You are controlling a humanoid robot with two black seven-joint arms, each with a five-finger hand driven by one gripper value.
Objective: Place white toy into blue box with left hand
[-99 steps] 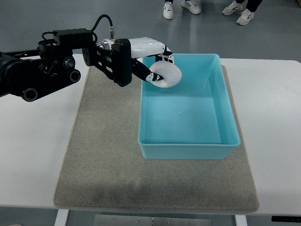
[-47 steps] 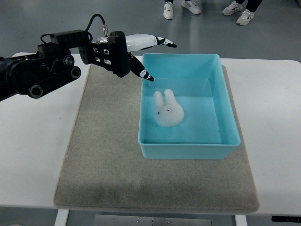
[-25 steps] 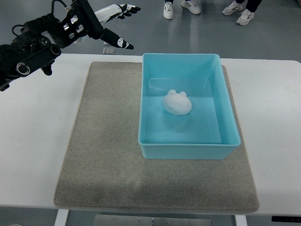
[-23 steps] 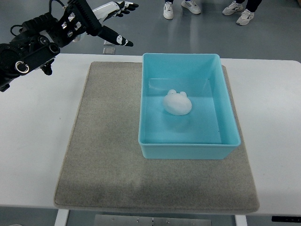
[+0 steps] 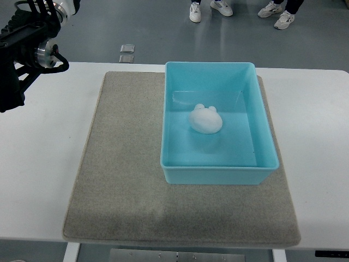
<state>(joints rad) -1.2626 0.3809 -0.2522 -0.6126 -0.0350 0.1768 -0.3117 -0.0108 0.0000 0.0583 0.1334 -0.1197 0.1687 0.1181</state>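
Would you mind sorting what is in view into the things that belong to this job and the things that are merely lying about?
Belongs to the job:
- white toy, lying inside the box
- blue box
- left arm, at the top-left corner

Lying about:
- grey mat
- white table
- shoes on the floor

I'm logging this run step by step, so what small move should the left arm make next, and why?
Probably none beyond finishing its retreat to rest. The white toy already lies on the floor of the blue box, touching no wall, and nothing else sits on the grey mat. Only part of the left arm shows, at the top left corner, clear of the box, so the placing looks done.
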